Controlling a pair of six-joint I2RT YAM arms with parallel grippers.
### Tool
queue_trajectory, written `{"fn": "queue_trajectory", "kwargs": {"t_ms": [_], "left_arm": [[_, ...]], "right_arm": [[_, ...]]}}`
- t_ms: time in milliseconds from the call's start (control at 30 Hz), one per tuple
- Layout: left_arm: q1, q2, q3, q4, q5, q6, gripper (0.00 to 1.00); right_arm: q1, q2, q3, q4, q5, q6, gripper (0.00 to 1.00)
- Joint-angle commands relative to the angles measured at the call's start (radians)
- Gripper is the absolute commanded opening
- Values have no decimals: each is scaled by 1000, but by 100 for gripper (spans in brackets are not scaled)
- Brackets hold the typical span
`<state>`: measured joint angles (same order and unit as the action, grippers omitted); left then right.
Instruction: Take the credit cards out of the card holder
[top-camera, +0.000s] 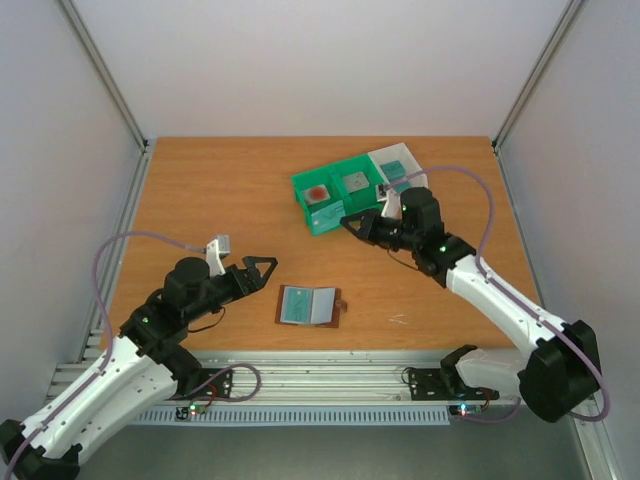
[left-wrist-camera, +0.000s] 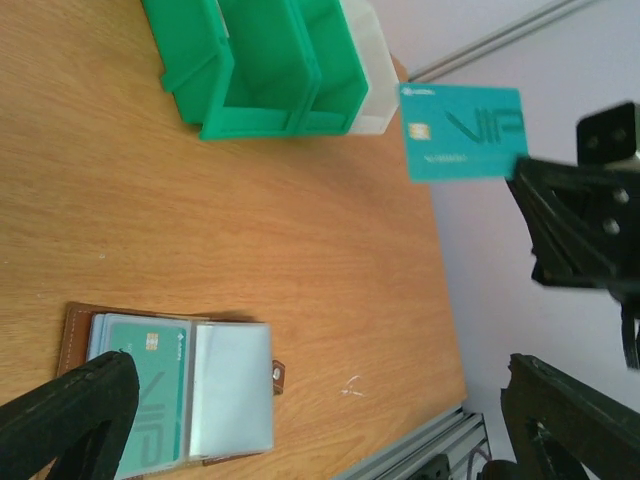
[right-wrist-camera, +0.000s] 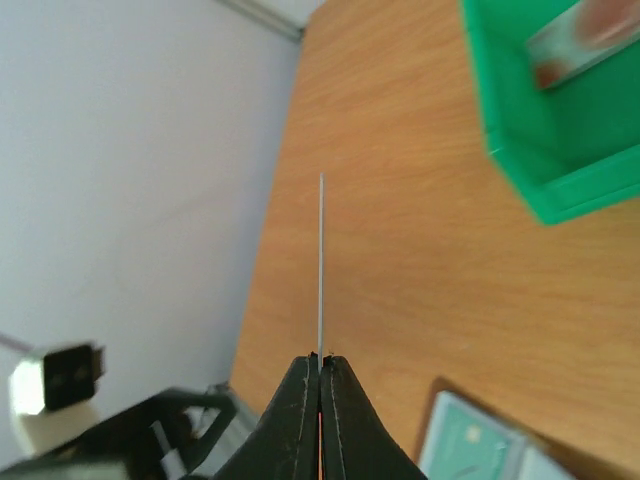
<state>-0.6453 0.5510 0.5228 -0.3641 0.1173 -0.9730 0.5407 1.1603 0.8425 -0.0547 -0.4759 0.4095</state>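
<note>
The card holder (top-camera: 308, 306) lies open on the table, brown with grey-blue pocket panels. A teal credit card (left-wrist-camera: 150, 392) sits in its left panel; the right panel (left-wrist-camera: 232, 388) looks empty. My right gripper (top-camera: 350, 224) is shut on another teal credit card (left-wrist-camera: 462, 132) and holds it in the air beside the green bin. That card shows edge-on in the right wrist view (right-wrist-camera: 321, 260). My left gripper (top-camera: 266, 272) is open and empty, just left of the card holder and above the table. The whitish card is not in view.
A green bin (top-camera: 335, 195) with a red-spotted tile (top-camera: 318, 193) and a grey square (top-camera: 355, 182) stands at the back centre-right. A white bin (top-camera: 400, 165) adjoins it. Enclosure walls surround the table, with a metal rail along the near edge.
</note>
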Motion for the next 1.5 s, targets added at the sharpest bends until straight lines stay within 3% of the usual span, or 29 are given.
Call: {"fn": "queue_trajectory", "kwargs": {"t_ms": [0,167,267,600,767,900,1067,1467], "left_arm": [[3,2,7,-3,45,90,99],[3,-2,0,-28,59,132,99],[3,-4,-2,-37,61,151,99],[3,53,9,-66,74,235,99],[3,80,-7,-19,66,220,99],[3,119,5,-5,69,211,99],[3,159,10,19,63,205,99],[3,277,43,59,63,196,99]], "right_arm": [[-117,81,113,-180,-67,-203,1],[-234,210,285,-331,-86,-358,1],[-265,267,396,-411,33,-468,1],[-448,469,590,-433,96,-654,1],[-481,581,665,-439,237,-705,1],[-511,647,699,-383,209,-722,1],[-526,821,862,-449,163,-736,1],[-567,1066,1136,-551,28,-772,1]]}}
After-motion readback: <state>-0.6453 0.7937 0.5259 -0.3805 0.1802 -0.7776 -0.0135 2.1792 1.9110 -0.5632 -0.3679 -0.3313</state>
